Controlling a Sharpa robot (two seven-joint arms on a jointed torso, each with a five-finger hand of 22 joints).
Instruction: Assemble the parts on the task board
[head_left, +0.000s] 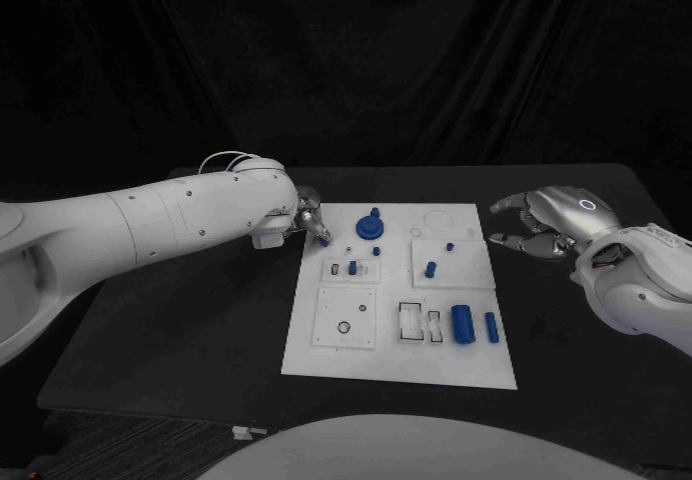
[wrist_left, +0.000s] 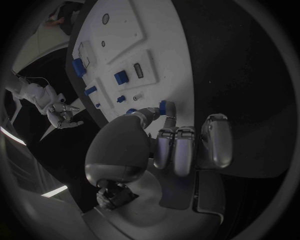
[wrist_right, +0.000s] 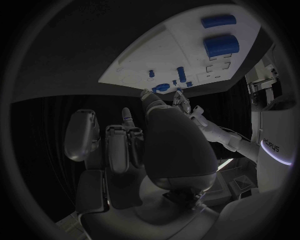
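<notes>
Pick-up step, apparently: left robot hand (head_left: 300, 222) pinching a small blue part (wrist_left: 164, 106) at the task board (head_left: 378, 360) far-left edge — needs lifting, then seating. Right robot hand (head_left: 545, 222) spread, holding nothing — beside the board.

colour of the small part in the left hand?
Blue part, pinched by the left hand; left wrist view.

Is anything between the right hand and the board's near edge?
Nothing visible. The right hand hovers with fingers apart beside the board, only bare table between them. The left hand is at the opposite edge, pinching a small blue part.
</notes>
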